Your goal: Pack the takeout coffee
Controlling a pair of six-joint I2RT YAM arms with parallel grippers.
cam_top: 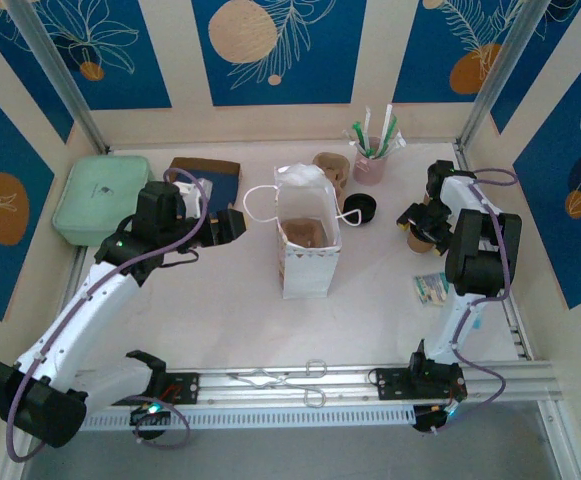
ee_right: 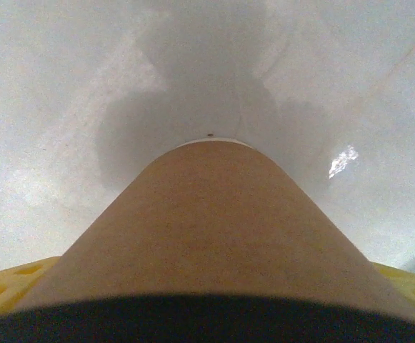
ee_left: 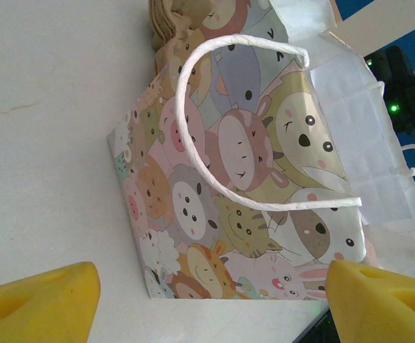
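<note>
Your top view puts the takeout coffee (cam_top: pixel 419 239) at the right of the frame, well apart from the paper bag (cam_top: pixel 307 245) at centre. The right wrist view adds detail. The cup's kraft wall fills the space between the yellow fingers (ee_right: pixel 11 286) of the right gripper (cam_top: pixel 422 226). You cannot tell whether they press it.

Your left wrist view shows the bag's cartoon-animal side and white handle (ee_left: pixel 183 107). The left gripper (ee_left: pixel 211 300) is spread wide there, holding nothing.

A black lid (cam_top: pixel 360 208) lies between bag and coffee. The pink cup of straws (cam_top: pixel 370 162) stands above it in the frame.
</note>
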